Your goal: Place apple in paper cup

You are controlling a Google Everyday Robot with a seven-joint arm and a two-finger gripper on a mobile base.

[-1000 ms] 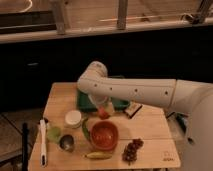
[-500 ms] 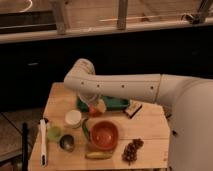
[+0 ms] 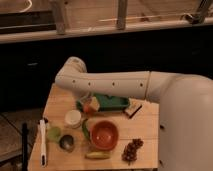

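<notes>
While the big white arm point(image 3: 115, 85) reaches in from the right and bends down over the back of the desk point(image 3: 145, 125), the job is partway through, by my read. Working down in size: the red-orange bowl point(image 3: 104, 134) sits front and centre, and the green tray point(image 3: 112, 102) lies behind it under the arm. The paper cup point(image 3: 73, 118) stands upright to the left of the bowl, with nothing in it as far as I can tell.

Now the key bit: the tool point(image 3: 88, 104) hangs at the tray's left end, just right of and behind the cup. It looks clenched around the apple point(image 3: 90, 106), though the dim view makes that grip a best guess. So the apple is up in the tool, near the cup but not over it.

1 step looks done, the pick-up. 2 are left, I'd say: carry the fruit a little left and forward over the cup's mouth, then let go. Smaller bits sit towards the front: the grape bunch point(image 3: 131, 150), a pale-green cup point(image 3: 54, 133) and a dark metal cup point(image 3: 66, 142).
</notes>
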